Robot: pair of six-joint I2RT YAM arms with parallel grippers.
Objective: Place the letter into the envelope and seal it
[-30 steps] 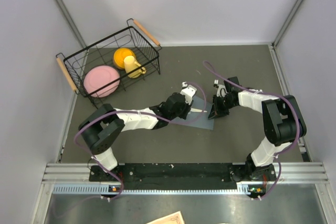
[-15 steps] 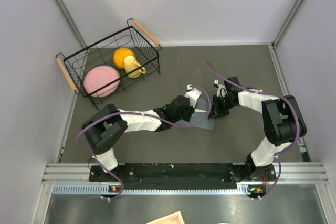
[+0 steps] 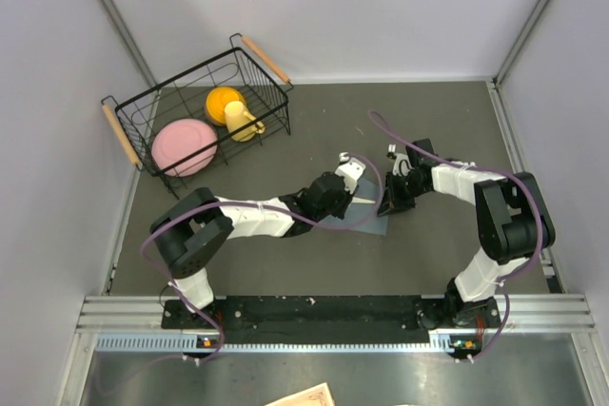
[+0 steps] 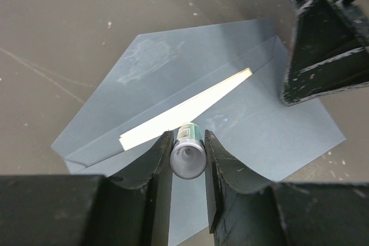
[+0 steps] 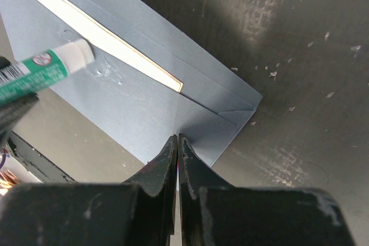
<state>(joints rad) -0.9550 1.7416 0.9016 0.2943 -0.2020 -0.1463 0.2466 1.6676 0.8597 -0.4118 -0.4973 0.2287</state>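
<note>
A: Anything different from 1 second back?
B: Yes. Slid the left gripper (image 4: 187, 142) a little nearer the right gripper (image 5: 177, 142), and it is still moving. No shift on the right side.
A: Jaws?
B: Left: pinching the glue stick (image 5: 49, 66), part spread round its tube. Right: pressed together, tips down on the edge of the envelope (image 4: 259, 136) near 1 corner, apparently pinning it flat.
A: And the letter (image 4: 190, 109)?
B: Tucked in the envelope just ahead of the left jaws, showing only 1 pale strip at the mouth. Beyond that strip, lying open, the flap (image 4: 155, 67), pointing away from those jaws.
A: Meaning for the task?
B: Looks like insertion all but done and gluing under way. Brings the glue tip onto, or just over, the blue paper short of the strip, between the 2 sets of jaws; cannot tell true contact. Shows shiny smears beside the tip. Leaves folding and pressing the flap.
A: Surface?
B: Dark grey table (image 3: 428, 121), matte, scuffed and speckled under both jaws.
A: Room?
B: Pale walls (image 3: 333, 7) on 3 sides. Well apart from either set of jaws, off past the left arm: wire basket (image 3: 171, 74) holding a pink plate (image 3: 183, 147) and a yellow cup (image 3: 240, 121).
</note>
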